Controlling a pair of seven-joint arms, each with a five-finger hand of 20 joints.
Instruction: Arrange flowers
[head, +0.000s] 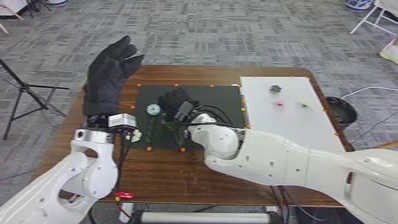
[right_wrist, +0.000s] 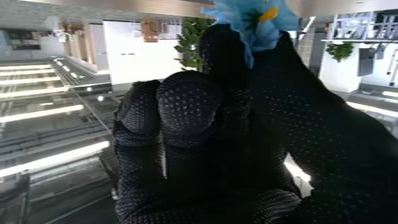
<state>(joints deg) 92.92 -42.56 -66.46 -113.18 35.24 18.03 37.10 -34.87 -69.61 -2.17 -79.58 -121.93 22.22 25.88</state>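
One blue flower (right_wrist: 256, 22) sits between fingertips of the right robot hand (head: 175, 101).

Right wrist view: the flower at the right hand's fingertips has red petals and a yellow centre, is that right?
Not quite: the petals are blue, not red. The right wrist view shows that flower at the fingertips of the right hand, and its centre is yellow, as you say.

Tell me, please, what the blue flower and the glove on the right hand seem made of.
The blue flower looks like thin matte fabric, going by its creased petals, or possibly real. The glove on the right hand seems matte black knit, its dots perhaps rubbery grip.
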